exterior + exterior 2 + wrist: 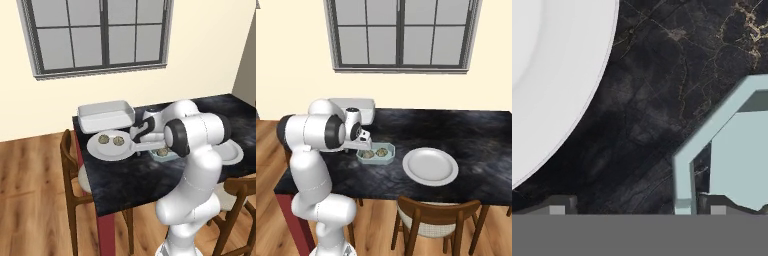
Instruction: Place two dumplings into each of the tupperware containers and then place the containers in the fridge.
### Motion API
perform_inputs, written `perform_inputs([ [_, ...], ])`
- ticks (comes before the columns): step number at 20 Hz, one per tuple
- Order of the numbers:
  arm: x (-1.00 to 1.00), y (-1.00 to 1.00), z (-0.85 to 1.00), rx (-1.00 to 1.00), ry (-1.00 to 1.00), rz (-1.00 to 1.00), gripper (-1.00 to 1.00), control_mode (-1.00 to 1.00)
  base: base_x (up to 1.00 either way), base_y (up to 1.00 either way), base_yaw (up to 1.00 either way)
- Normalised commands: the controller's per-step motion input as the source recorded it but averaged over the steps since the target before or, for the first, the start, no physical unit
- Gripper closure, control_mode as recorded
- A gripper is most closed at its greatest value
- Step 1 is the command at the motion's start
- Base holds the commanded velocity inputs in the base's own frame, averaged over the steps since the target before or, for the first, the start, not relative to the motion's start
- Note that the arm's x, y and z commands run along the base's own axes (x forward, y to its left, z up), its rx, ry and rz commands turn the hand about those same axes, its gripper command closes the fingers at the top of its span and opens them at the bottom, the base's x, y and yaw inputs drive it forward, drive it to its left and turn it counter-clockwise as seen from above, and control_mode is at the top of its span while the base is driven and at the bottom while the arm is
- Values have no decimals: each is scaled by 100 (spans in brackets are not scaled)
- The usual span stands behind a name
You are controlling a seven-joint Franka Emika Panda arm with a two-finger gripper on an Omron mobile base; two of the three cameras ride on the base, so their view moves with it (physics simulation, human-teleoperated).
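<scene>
Dark marbled worktop [466, 130] under a grey-framed window [401, 35], wooden chairs around it. I see the small pale blue tupperware container [376, 154], translucent with cut corners, holding two olive-tan lumpy dumplings [369, 154]. My hand [634, 206] is low over the worktop with its fingers [558, 206] spread wide, holding nothing; the blue container's corner rim sits between them, just by one fingertip. A round white plate [109, 145] beside the hand carries two more dumplings [104, 138]. Beyond that plate stands the larger deep white container [105, 116]. A second bare white plate [430, 166] lies past the blue container, away from the hand.
</scene>
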Motion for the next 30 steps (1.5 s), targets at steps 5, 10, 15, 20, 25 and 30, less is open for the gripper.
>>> perform_inputs([
  [5,-1,0,-46,0,3,-1,100,-100,0,0,0],
  [10,0,0,-5,0,2,0,100,-100,0,0,0],
  [15,0,0,0,0,0,0,100,-100,0,0,0],
  [20,-6,-4,14,-2,0,0,100,-100,0,0,0],
  [25,-28,0,62,-4,0,0,100,-100,0,0,0],
  [30,-41,0,64,-9,0,4,100,-100,0,0,0],
])
